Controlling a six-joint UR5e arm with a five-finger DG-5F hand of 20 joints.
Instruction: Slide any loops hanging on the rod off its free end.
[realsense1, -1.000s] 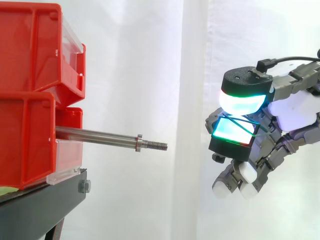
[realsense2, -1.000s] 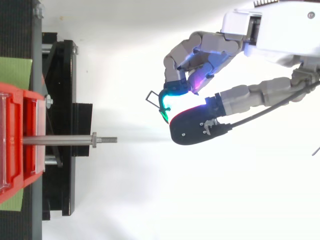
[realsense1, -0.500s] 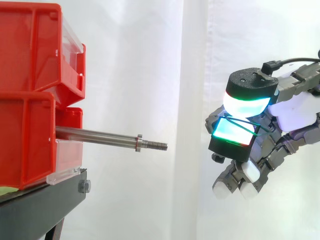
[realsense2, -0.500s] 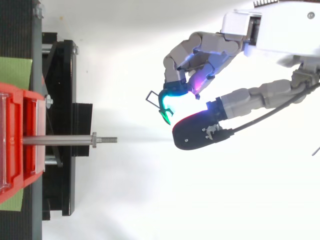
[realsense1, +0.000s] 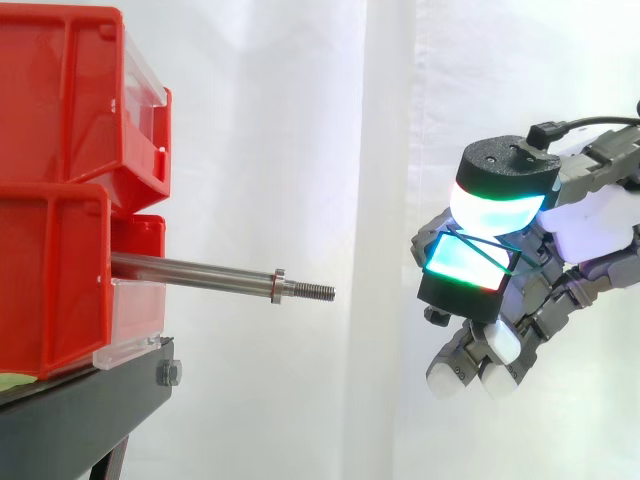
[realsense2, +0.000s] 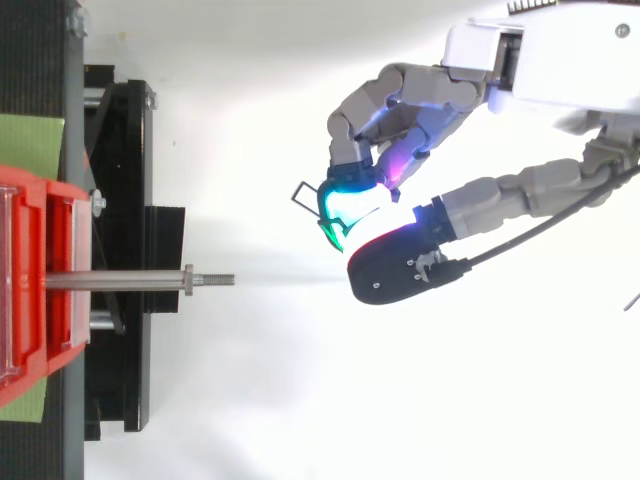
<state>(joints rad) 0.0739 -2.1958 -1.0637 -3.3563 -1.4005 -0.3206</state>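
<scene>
— Hand (realsense1: 590, 235) at right of frame in side view, about level with the rod tip and well apart from it. Clenched: two glowing pads (realsense1: 490, 205) pressed together on a thin green loop (realsense1: 478, 249), remaining fingers curled beneath with nothing in them.

— Why pinched rather than hooked?

— Probably to stop so thin a band slipping off the pads once clear of metal. From above, a short length of loop jutting left of the pinch, toward the rod.

— Rod status?

— Rod (realsense1: 190, 268) at left, projecting rightward from the lower red bin (realsense1: 50, 290), tip slightly low. Bare along all its visible length. Collar (realsense1: 278, 284) just short of the threaded free end (realsense1: 318, 291). Nothing hanging there, so removal judged done for this loop.

— Surroundings, obstructions?

— Upper red bin (realsense1: 60, 90) stacked on the lower, both on black stand (realsense1: 90, 420) at lower left. Green sheet (realsense2: 30, 145) beside the bins in top view. White curtain (realsense1: 300, 120) behind. Open gap from tip to hand, nothing between. Collar noted as the one likely snag for any loop sliding outward.

— Next?

— Likely release or carry-off; cannot say where.
</scene>
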